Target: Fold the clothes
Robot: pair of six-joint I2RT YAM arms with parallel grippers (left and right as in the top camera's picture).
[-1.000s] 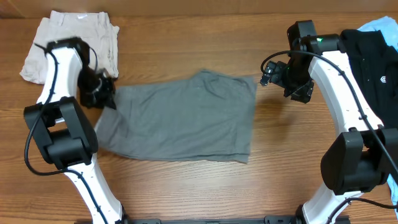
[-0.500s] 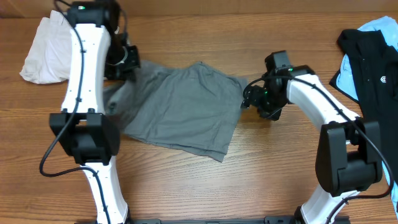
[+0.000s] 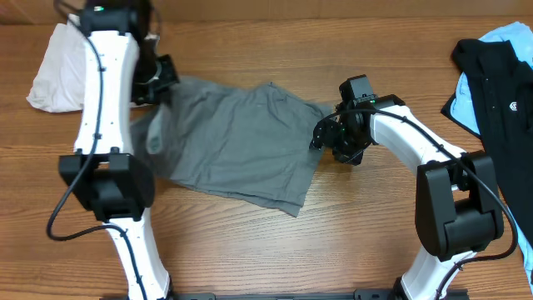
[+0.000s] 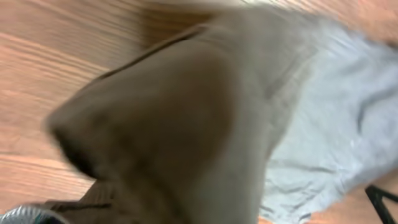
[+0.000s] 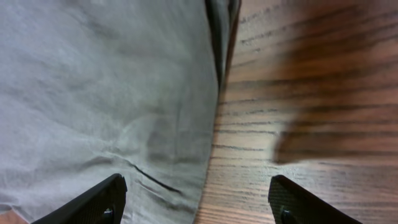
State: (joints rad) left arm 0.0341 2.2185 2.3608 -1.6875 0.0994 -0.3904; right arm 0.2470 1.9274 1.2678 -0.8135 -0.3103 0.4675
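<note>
Overhead: grey garment (image 3: 241, 142), creased, spread askew

Warm-toned wooden table (image 3: 250, 250)

— Arms, what's listed?
— Two: left arm (image 3: 104, 92), right arm (image 3: 408, 142). White shells, black joint housings, thin black cables (image 3: 52, 218) looped alongside.
— And at the ends?
— On the right gripper (image 5: 194, 211): black fingers (image 5: 102, 202), wedge-shaped, one screw each. A green light (image 3: 98, 8) tops the left arm.
</note>
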